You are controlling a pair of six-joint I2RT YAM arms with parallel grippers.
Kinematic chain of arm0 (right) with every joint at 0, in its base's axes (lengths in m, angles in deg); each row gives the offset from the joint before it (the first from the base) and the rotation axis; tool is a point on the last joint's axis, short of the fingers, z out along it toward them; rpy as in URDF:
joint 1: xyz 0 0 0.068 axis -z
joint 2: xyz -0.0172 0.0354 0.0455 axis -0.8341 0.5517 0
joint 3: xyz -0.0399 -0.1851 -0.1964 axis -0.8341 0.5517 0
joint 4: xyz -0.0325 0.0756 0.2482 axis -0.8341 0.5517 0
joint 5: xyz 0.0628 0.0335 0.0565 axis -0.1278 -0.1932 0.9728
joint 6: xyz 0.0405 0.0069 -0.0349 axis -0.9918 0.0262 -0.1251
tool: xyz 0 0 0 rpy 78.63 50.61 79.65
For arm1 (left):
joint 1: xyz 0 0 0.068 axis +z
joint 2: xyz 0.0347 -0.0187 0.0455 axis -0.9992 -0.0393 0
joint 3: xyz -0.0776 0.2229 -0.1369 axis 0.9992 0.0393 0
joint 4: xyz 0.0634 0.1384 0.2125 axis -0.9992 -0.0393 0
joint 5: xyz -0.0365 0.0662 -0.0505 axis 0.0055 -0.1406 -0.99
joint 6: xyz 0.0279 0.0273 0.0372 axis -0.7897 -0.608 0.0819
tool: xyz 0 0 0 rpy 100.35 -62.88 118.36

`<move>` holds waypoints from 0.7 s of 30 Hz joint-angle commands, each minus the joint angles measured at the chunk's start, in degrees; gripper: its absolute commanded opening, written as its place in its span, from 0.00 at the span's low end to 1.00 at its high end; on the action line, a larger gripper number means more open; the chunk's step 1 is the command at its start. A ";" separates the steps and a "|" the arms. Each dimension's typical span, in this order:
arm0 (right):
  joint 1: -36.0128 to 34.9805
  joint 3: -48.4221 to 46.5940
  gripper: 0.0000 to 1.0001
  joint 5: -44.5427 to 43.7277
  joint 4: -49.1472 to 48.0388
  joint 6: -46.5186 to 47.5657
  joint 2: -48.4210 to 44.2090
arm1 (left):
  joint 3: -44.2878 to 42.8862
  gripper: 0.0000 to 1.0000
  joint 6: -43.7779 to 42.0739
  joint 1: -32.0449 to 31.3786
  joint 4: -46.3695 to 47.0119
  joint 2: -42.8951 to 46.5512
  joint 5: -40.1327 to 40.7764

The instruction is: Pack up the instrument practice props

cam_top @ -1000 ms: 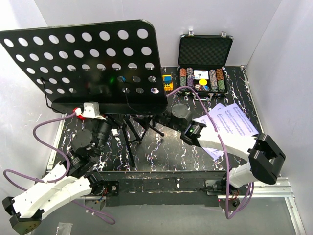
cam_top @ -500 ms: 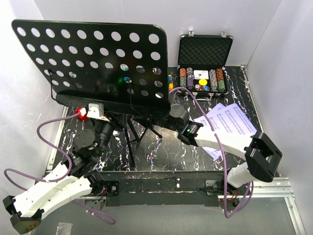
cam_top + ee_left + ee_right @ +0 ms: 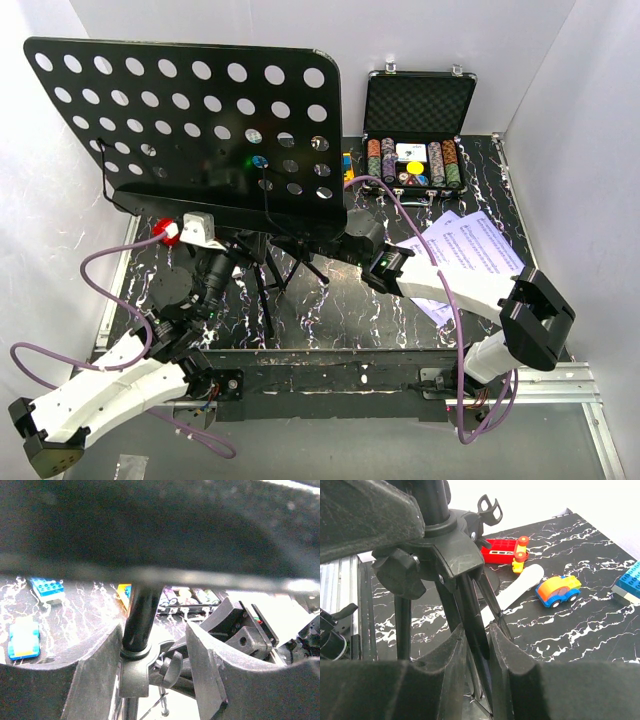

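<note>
The black music stand's hole-punched desk [image 3: 190, 130] stands tilted over the table's left half and hides part of its tripod from above. My left gripper [image 3: 225, 262] reaches in under the desk. Seen from the left wrist, its jaws [image 3: 154, 627] stand open around the stand's pole [image 3: 142, 607], which is close to the left finger with a clear gap on the right. My right gripper [image 3: 352, 232] comes in from the right. Its fingers [image 3: 477, 630] are shut on a thin tripod leg [image 3: 470, 600] below the hub [image 3: 445, 550]. White sheet-music pages [image 3: 470, 250] lie at the right.
An open black case of poker chips [image 3: 418, 110] stands at the back right. Toys lie beyond the tripod: a red one [image 3: 502, 550], an orange-and-blue car [image 3: 558, 590], a blue block [image 3: 627, 582] and a white elongated piece [image 3: 520, 587]. White walls close in on both sides.
The stand's desk has swung up and to the right. My right gripper has shut on the tripod leg. My left gripper's jaws have spread apart from the pole.
</note>
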 commanded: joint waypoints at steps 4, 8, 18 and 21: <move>0.32 -2.57 0.01 -0.66 -0.57 -0.02 0.68 | 1.29 0.53 -4.36 -0.56 9.99 -0.93 -2.36; 0.24 -2.40 0.01 -0.31 -0.39 0.25 0.77 | 1.73 0.50 -6.73 -0.48 14.03 -1.02 -2.37; 0.24 -2.40 0.01 0.39 0.49 0.60 0.94 | -0.20 0.45 -13.05 -0.48 18.34 -2.51 -2.01; 0.24 -2.40 0.01 0.57 0.66 0.60 0.94 | -0.73 0.35 -14.47 -0.48 19.05 -3.65 -2.45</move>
